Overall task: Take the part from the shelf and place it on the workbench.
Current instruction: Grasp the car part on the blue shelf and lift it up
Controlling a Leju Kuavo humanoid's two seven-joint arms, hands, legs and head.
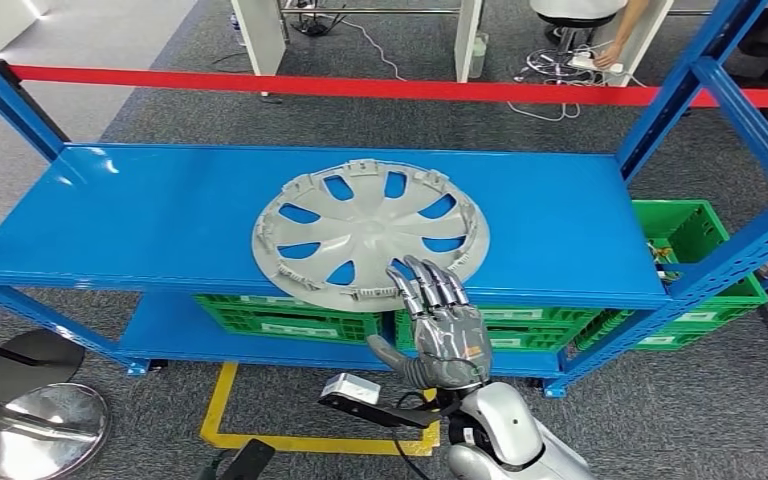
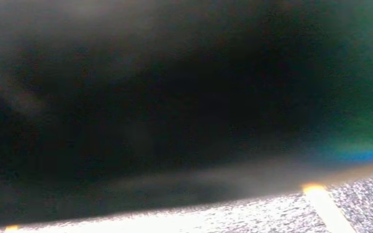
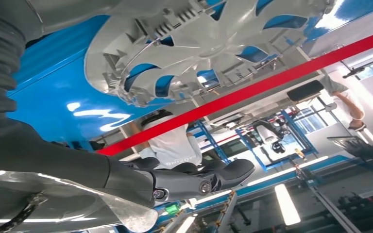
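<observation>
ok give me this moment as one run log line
phase: reaching | right hand: empty, fingers spread at near rim of round grey plastic wheel cover | cover: flat on blue metal shelf | workbench step: not done

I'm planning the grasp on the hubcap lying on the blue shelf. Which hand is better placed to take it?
The right hand. It is raised with fingers spread at the near rim of the hubcap on the blue shelf. The left wrist view is dark and blurred, close above the floor.

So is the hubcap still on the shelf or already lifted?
On the shelf: the hubcap lies flat on the blue top. The right hand is spread at its near rim, holding nothing.
</observation>
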